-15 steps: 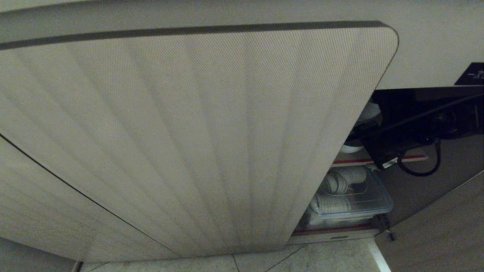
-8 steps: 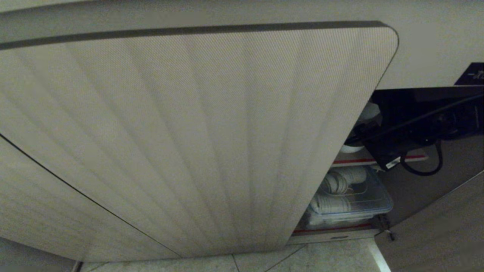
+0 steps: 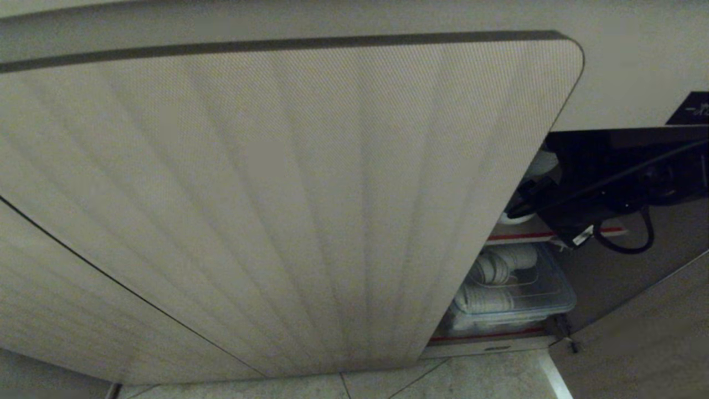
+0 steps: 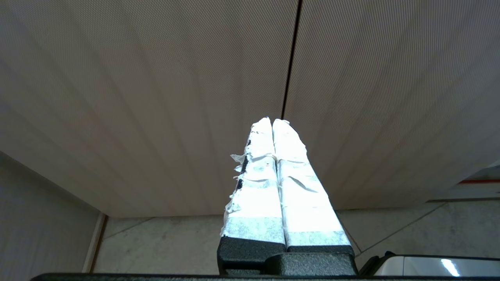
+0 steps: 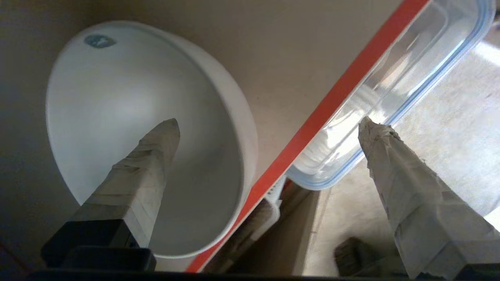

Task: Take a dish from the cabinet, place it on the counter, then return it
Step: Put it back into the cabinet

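Left gripper (image 4: 272, 121): our two white-taped fingers press together, clenched on nothing, hanging before the seam between two doors of the cabinet, above the pale tiled floor (image 4: 164, 246).

Ribbed door (image 3: 288, 205): we see the pale beige, vertically ribbed wood-grain door of the low cabinet filling most of the head view, closed; a dark strip runs along its upper edge.

Counter (image 3: 620, 72): the smooth cream-beige worktop front crosses above the door; a corner of a glossy black hob panel (image 3: 692, 108) shows at the far right.

Cabinet interior (image 3: 598, 149): to the right of the door we look into the dark opening, where a brown shelf with a red front edge (image 3: 520, 236) divides upper from lower space.

Dish (image 5: 144, 132): the white round bowl sits on the brown shelf inside the cabinet, its rim reaching the red edge; a small blue-grey mark shows on its wall.

Right gripper (image 5: 269, 125): we reach into the upper space, released and spread wide; one taped finger (image 5: 148, 164) lies over the bowl's hollow, the other (image 5: 406, 187) out past the shelf edge. Nothing is grasped.

Clear plastic container with blue-edged lid (image 3: 515, 293): it stands on the lower level beneath the shelf, holding white ribbed items.
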Motion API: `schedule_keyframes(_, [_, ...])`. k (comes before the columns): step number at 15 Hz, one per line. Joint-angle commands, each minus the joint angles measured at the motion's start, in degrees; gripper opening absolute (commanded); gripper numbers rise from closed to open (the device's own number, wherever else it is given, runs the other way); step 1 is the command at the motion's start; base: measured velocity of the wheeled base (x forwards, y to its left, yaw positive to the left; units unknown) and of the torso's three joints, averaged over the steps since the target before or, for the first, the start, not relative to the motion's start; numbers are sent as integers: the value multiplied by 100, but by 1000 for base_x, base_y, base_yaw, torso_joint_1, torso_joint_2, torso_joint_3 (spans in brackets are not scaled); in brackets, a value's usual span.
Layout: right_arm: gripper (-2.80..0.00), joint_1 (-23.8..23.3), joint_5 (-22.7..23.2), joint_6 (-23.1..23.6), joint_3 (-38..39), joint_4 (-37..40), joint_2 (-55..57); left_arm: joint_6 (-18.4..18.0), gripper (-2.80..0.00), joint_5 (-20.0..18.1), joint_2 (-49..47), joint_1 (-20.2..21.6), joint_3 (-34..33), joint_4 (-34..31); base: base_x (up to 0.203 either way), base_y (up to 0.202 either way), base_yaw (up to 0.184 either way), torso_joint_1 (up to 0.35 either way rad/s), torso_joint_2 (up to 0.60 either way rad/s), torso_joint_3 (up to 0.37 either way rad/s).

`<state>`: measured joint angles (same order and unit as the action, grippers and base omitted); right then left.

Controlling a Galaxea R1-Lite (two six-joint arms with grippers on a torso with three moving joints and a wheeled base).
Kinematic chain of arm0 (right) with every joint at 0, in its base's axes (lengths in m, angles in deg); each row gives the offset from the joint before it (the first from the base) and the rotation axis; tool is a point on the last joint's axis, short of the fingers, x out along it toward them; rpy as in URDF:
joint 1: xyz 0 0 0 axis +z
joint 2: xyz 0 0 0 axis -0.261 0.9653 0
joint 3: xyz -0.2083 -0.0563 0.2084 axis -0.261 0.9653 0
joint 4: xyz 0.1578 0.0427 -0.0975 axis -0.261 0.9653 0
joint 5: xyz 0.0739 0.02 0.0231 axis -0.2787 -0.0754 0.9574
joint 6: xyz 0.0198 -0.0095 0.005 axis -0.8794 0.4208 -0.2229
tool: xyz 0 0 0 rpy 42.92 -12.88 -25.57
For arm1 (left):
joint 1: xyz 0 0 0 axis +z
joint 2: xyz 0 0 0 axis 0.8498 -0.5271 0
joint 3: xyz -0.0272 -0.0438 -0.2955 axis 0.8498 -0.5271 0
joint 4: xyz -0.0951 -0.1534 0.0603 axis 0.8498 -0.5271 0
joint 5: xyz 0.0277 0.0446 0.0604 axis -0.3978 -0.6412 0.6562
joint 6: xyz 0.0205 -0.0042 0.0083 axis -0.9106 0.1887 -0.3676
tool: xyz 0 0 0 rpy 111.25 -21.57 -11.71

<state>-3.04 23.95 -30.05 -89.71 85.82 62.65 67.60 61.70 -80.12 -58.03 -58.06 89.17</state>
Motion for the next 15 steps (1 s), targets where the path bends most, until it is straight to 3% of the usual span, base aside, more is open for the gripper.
schedule_keyframes(1, [0, -2, -13, 70, 12, -1, -57, 2, -280, 3, 2, 2, 0, 0, 0, 0, 0, 0, 0, 0])
schedule_keyframes(11, [0, 39, -466, 651, 519, -318, -295, 2, -280, 3, 2, 2, 0, 0, 0, 0, 0, 0, 0, 0])
schedule_keyframes(15, [0, 39, -541, 1124, 1040, -939, -456, 2, -280, 3, 2, 2, 0, 0, 0, 0, 0, 0, 0, 0])
